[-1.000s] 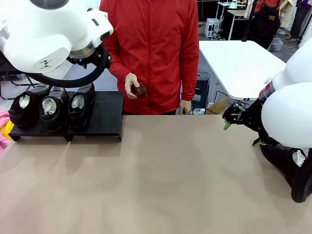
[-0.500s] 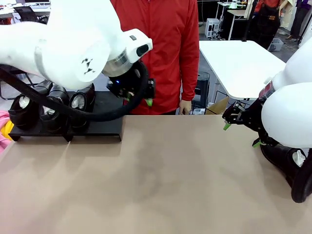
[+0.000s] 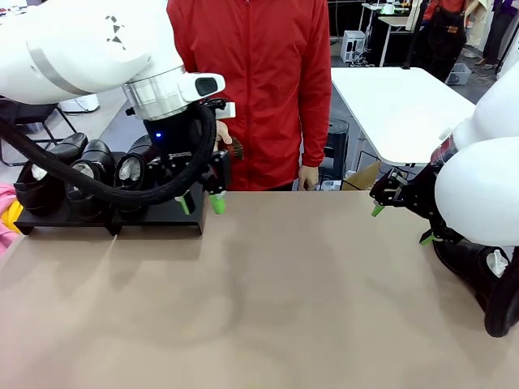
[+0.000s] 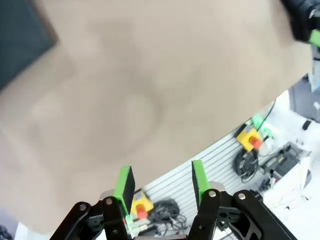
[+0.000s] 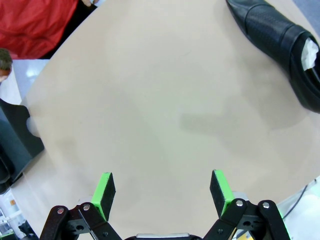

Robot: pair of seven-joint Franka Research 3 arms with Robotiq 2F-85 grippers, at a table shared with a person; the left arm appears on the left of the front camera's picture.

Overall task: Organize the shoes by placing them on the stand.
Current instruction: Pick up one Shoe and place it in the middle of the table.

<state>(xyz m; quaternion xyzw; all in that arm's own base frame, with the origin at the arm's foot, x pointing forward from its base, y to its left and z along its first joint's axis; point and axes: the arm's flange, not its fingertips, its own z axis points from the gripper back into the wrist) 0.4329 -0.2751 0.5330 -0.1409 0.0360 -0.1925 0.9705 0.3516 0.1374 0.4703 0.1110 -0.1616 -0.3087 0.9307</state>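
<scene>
Three glossy black shoes [image 3: 85, 174] with pale linings stand side by side on the left part of the low black stand [image 3: 174, 212]. My left gripper [image 3: 201, 203] hangs pointing down at the stand's right end, open, with nothing between its green pads [image 4: 125, 182]. A further black shoe [image 3: 470, 263] lies on the table at the far right, partly behind my right arm; it lies in the upper right of the right wrist view [image 5: 280, 40]. My right gripper [image 3: 401, 224] hovers left of that shoe, open and empty [image 5: 162, 187].
A person in a red jacket [image 3: 259, 73] stands at the far side, holding a small brown round object [image 3: 235, 150] just behind my left wrist. A white table [image 3: 397, 105] stands behind on the right. The stand's corner [image 5: 12, 135] edges the right wrist view.
My left arm has swung from above the stand out to the right and come down at the stand's right end, now partly covering the person's hand. The right arm has not moved.
</scene>
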